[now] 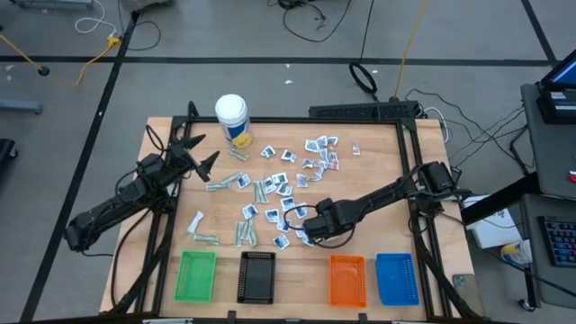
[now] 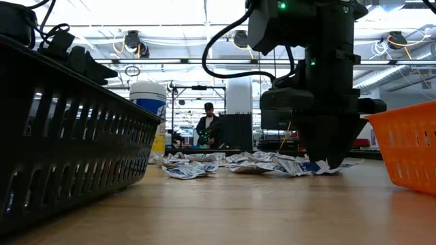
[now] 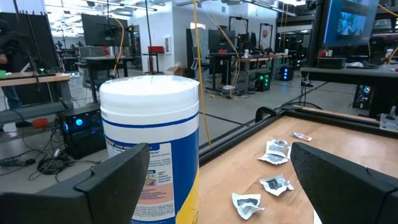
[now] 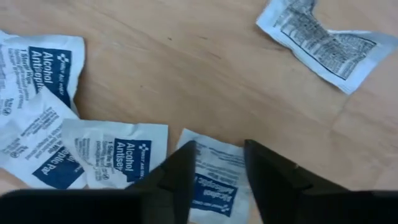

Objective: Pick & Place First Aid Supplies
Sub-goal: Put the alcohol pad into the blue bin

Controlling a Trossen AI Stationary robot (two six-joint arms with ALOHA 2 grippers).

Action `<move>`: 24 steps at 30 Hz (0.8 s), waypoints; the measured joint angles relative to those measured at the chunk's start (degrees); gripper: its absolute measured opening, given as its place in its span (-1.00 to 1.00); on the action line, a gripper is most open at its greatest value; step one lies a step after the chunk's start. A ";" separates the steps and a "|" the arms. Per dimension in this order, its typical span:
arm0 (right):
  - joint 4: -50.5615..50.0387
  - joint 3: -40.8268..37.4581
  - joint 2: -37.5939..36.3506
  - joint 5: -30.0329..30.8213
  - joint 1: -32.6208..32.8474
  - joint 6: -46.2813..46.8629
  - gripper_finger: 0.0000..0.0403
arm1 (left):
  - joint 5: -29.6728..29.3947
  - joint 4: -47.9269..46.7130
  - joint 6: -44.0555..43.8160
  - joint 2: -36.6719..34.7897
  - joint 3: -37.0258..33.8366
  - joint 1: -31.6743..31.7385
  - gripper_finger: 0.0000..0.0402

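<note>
Dozens of first aid supplies [image 1: 283,184] lie scattered flat on the wooden table: white-and-blue sachets and pale grey-green strips [image 1: 220,184]. In the low view they form a low heap [image 2: 259,163]. My right gripper [image 1: 304,232] points down into the near part of the scatter, open with a narrow gap [image 4: 214,162]. One sachet [image 4: 214,183] lies under that gap. My left gripper [image 1: 200,155] waits wide open at the table's left, facing the tall white bottle [image 3: 149,143]. My right gripper comes from above, pointing down, one fingertip [image 4: 180,171] over each side edge of a white-and-blue sachet [image 4: 217,186] that lies flat on the table. Its tips reach table level [image 2: 332,162], but I cannot tell whether they touch the sachet.
Green [image 1: 196,274], black [image 1: 256,274], orange [image 1: 346,277] and blue [image 1: 396,277] trays stand in a row along the near edge. The white bottle [image 1: 232,119] stands at the far left. Bare wood shows between packets and trays. A person [image 2: 206,129] stands far behind the table.
</note>
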 joint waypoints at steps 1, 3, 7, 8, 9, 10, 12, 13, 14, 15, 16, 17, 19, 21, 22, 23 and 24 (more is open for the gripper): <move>-0.06 0.00 0.01 0.00 0.00 0.33 -0.49 | 0.00 0.00 0.00 0.00 0.01 0.00 0.98; -0.06 0.00 0.02 -0.04 0.00 0.57 -0.62 | 0.00 0.00 0.00 0.00 0.00 -0.01 0.98; -0.10 0.00 0.02 -0.04 0.00 0.58 -0.86 | 0.00 0.00 0.00 0.00 0.01 0.00 0.98; -0.09 0.00 0.02 -0.04 0.00 0.37 -0.91 | 0.00 0.00 0.00 0.00 0.00 0.00 0.98; -0.06 0.00 0.02 -0.02 0.00 -0.17 -0.95 | 0.00 0.00 0.00 0.00 0.01 0.00 0.98; -0.09 0.00 0.02 0.00 0.00 -0.63 -0.97 | 0.00 0.00 0.00 0.00 0.01 0.00 0.98; -0.10 0.00 0.02 0.02 0.00 -1.11 -0.97 | 0.00 0.00 0.00 0.00 -0.01 0.00 0.98; -0.10 0.00 0.02 0.02 0.00 -1.46 -0.97 | 0.00 0.00 0.00 0.00 0.00 -0.01 0.98; -0.10 0.00 0.02 0.03 0.00 -1.87 -0.97 | 0.00 0.00 0.00 0.00 0.01 0.00 0.98; -0.13 0.00 0.02 0.07 0.00 -2.25 -0.98 | 0.00 0.00 0.00 0.00 0.01 0.00 0.98; -0.12 0.00 0.02 0.04 0.00 -2.80 -0.99 | 0.00 0.00 0.00 0.00 0.01 0.00 0.98; -0.12 0.00 -0.08 0.00 0.00 -3.59 -0.99 | 0.00 0.00 0.00 0.00 0.01 0.00 0.98; -0.60 -0.10 -0.82 -0.07 -0.02 -4.01 -0.99 | 0.00 0.00 0.00 0.00 0.01 -0.02 0.98; -0.87 -0.13 -2.11 -0.05 -0.08 -4.91 -0.99 | 0.00 0.00 0.00 0.00 0.01 0.00 0.98; -0.91 -0.12 -2.82 -0.05 -0.12 -4.99 -0.99 | 0.00 0.00 0.00 0.00 0.01 -0.01 0.98; -1.17 -0.11 -3.57 -0.06 -0.17 -4.98 -0.99 | 0.00 0.00 0.00 0.00 0.01 -0.02 0.98; -1.50 -0.11 -4.38 -0.10 -0.25 -4.98 -0.99 | 0.00 0.00 0.00 0.00 -0.01 0.00 0.98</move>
